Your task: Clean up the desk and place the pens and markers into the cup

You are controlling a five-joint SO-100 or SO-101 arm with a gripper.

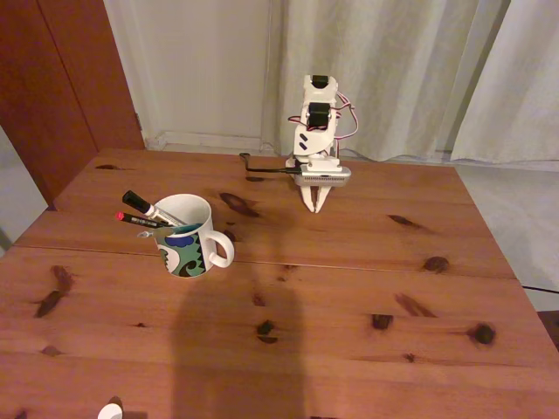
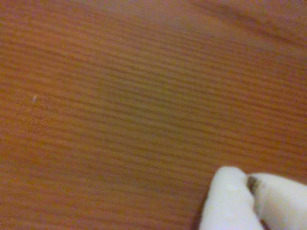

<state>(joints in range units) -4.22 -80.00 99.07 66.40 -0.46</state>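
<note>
The cup [image 1: 188, 236] stands on the tabletop [image 1: 349, 297] with its loop handle turned toward the right of the fixed view. A thick white marker [image 1: 150, 209] with a black cap and a thin black pen [image 1: 140, 219] with a red tip lean out over the cup's left rim, their upper ends well clear of the lip; something teal shows low inside the cup, probably the third pen, though it is too hidden to be sure. The arm's fingers [image 1: 315, 202] hang behind and to the right of the cup, well apart from it, tips pointing down close to the wood. In the wrist view the fingers [image 2: 252, 184] are pressed together at the tips with nothing between them.

The pens look light, stiff and smooth, so they would likely roll or slip if pinched near an end; a hold around mid-barrel seems safest. The cup is probably heavy ceramic and steady, yet the leaning sticks could lever it if knocked.
</note>
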